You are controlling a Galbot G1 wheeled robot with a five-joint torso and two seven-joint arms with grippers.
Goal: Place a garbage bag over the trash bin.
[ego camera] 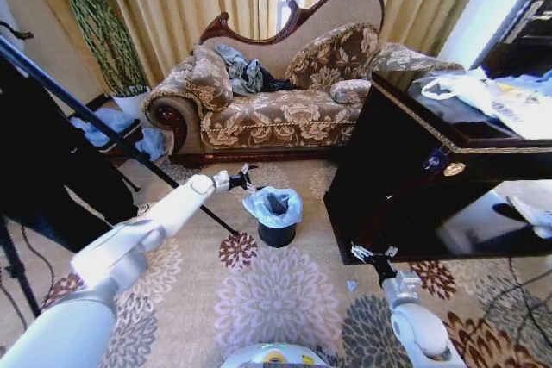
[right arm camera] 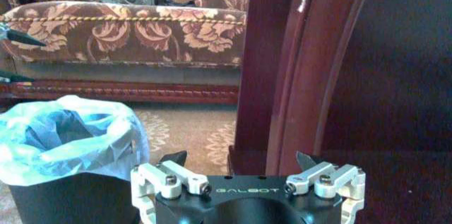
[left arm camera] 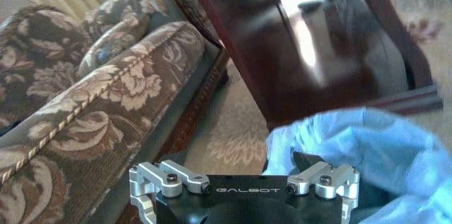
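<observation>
1. Garbage bag (ego camera: 272, 204), pale blue and crinkled, sits near the centre of the head view; its mouth is folded out over the rim of the trash bin (ego camera: 277, 233), and the black wall of the bin shows bare below the plastic.
2. Bin stands upright on the floral carpet (ego camera: 276, 299), between the sofa above it in the frame and the robot at the lower edge.
3. Right gripper (ego camera: 373, 253), lower right of centre in the head view, is close against the foot of the dark wooden cabinet (ego camera: 388, 187). Its claw is wide and holds nothing. In the right wrist view the bagged bin (right arm camera: 71, 144) is at lower left, well apart from the fingertips.
4. Left gripper (ego camera: 244, 180) is extended from the lower left of the head view and ends just beside the bag's upper-left edge. Its claw is wide; whether a fingertip touches the plastic I cannot tell. In the left wrist view the blue plastic (left arm camera: 367, 155) is at lower right, right by one fingertip.
5. Sofa (ego camera: 276, 101), brown floral with a carved wooden frame, spans the upper middle of the head view, with clothes heaped on its seat.
6. White plastic bags and papers (ego camera: 492, 96) lie on the cabinet top at upper right.
</observation>
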